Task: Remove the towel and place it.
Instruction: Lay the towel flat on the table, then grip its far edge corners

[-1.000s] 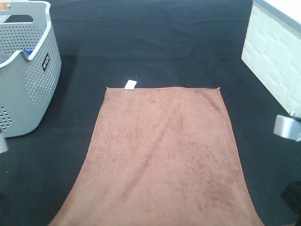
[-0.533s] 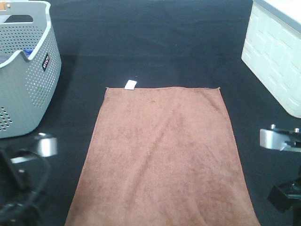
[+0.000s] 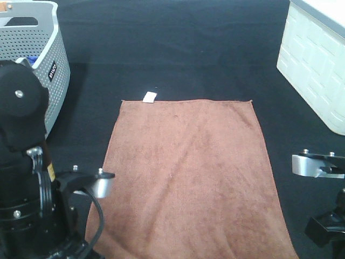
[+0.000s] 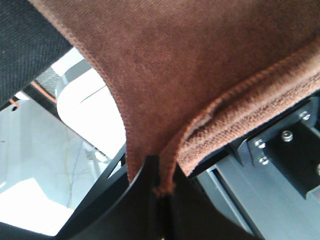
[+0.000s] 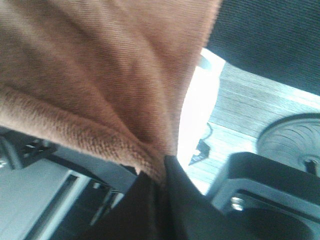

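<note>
While both my jaws are clamped tight on its near corners, the towel [image 3: 186,172] lies flat on the dark mat [image 3: 188,48], its long axis running straight away from me. My left gripper [image 4: 161,189] pinches one hemmed corner and my right gripper [image 5: 162,179] the other. It is brown and plush, with a small white tag [image 3: 150,97] at the far corner on my left side.

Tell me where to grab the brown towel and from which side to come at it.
Take the towel by its near end, one hand at each side, coming from the near side. It is spread out long and thin, so the hemmed edge is easy to pinch. The left hand and right hand are each shut on that hem.
</note>
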Motion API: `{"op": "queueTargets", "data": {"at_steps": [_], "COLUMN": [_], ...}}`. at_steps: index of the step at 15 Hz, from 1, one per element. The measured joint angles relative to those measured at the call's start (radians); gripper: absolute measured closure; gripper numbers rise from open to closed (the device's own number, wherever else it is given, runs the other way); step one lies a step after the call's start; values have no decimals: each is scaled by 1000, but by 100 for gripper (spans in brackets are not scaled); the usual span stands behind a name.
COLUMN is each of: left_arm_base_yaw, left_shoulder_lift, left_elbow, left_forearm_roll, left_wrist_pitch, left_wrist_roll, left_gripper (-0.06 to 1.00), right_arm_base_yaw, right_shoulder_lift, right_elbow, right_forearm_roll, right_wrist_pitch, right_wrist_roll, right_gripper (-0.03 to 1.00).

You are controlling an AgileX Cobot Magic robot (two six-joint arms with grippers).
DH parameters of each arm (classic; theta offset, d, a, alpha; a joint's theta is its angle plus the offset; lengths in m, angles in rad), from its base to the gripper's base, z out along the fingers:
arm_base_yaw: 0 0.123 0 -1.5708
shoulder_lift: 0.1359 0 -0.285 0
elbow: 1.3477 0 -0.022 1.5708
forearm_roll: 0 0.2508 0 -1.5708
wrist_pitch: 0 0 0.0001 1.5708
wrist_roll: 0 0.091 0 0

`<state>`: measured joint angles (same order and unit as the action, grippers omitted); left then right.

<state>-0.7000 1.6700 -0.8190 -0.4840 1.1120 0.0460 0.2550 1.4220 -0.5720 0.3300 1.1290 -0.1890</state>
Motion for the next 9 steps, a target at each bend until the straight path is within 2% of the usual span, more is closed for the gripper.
{"op": "queueTargets", "data": {"at_steps": [3,4,6,7,9], "left_arm_base_yaw": [-5,-5,-5,-5,-5], "left_shoulder_lift": [0,0,0,0,0], "left_elbow": [-2,-2,-2,-2,-2], "left_forearm_roll": [-1,-1,-1,-1,-3], "left_wrist_pitch": [3,3,3,12,31], "left_wrist_roll": [-33,-46,-96,-108,-108], "left_gripper": [74,68,42,34,28], "right_arm_base_yaw": [-1,-1,-1,-1,-1], "right_shoulder_lift": [0,0,0,0,0], "right_elbow": [0,0,0,0,0], "right_forearm_roll": [27,28,33,33,42], "right_wrist_pitch": [0,2,10,14,38], "right_wrist_roll": [-17,-17,-17,-17,-17], "right_gripper": [77,67,43,32,28]}}
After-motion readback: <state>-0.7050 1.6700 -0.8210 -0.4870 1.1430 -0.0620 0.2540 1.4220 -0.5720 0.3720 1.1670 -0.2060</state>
